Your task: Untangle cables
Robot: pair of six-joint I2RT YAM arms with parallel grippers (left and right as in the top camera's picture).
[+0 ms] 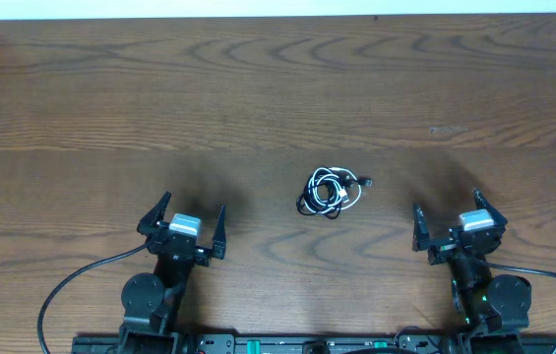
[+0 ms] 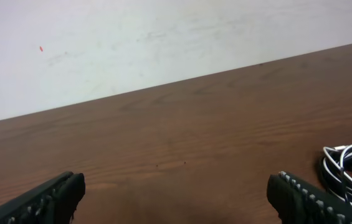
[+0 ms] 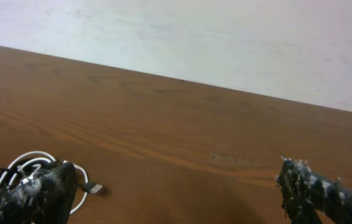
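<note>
Start stage: left tool [image 1: 191,208] and right tool [image 1: 447,206] released, flanking thin white cord [image 1: 319,183] tangled with thin black cord [image 1: 304,206]; next likely reaching in, pinching separate loops.

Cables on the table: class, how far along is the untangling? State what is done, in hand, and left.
Done: nothing; the white cable and black cable lie coiled together in one bundle. In hand: nothing; the left gripper and right gripper are open, apart from it. Left: grasping and separating both cables.
</note>
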